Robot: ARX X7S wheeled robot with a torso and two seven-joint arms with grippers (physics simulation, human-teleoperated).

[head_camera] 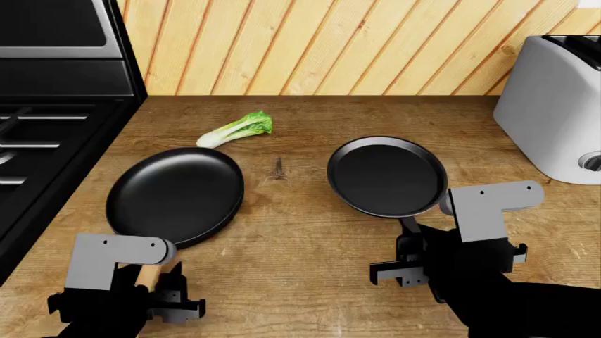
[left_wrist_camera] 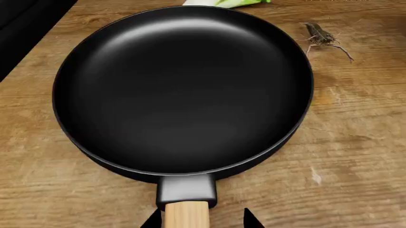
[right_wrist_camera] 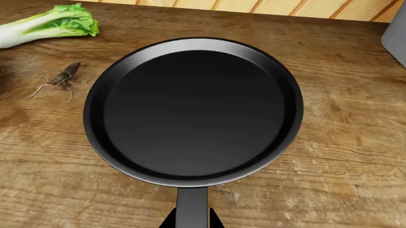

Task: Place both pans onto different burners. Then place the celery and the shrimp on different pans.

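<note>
Both pans lie on the wooden counter (head_camera: 310, 282), neither yet on the stove (head_camera: 38, 141), so the lift-and-carry to the burners is the step in hand. The wooden-handled pan (head_camera: 176, 195) sits just beside the stove, and its handle runs back from the rim straight toward the left hand (head_camera: 162, 296). In the left wrist view the two finger tips (left_wrist_camera: 152, 221) stand on either side of the light handle with a little air between, so I judge that hand spread around it, not yet pinching.

The black-handled pan (head_camera: 387, 175) lies well away from the stove, past the shrimp (head_camera: 278, 168), its thin handle pointing back toward the right hand (head_camera: 413, 264). In the right wrist view the tips sit tight against the strip on both sides; that hand looks pressed together on the black-handled pan's handle.

The celery (head_camera: 236, 129) lies behind the wooden-handled pan, near the wall.

The left arm is the nearer to the stove, so its pan has the short sideways carry.
</note>
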